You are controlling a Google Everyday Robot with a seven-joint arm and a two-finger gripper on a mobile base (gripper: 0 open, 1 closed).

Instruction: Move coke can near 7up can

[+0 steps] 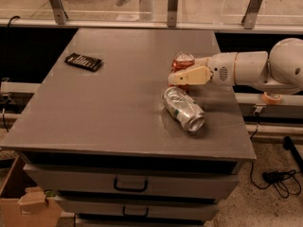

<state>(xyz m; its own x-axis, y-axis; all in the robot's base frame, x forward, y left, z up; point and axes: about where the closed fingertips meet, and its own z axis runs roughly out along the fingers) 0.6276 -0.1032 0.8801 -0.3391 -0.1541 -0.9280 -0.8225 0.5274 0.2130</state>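
The coke can (183, 60) is red with a silver top and stands upright on the grey table (113, 103), right of centre. My gripper (179, 71) reaches in from the right and is open around it; the cream near finger (191, 76) crosses the can's lower front and the far finger is hidden behind it. The 7up can (183, 109), dented silver with green marks, lies on its side just in front of the coke can, open end toward the front right. The two cans are very close together.
A flat black wrapped snack bar lies at the table's back left. The table's right edge runs just beyond the cans. Drawers (130, 183) sit below the top. A cardboard box (23, 202) is on the floor at left, with cables (277, 178) at right.
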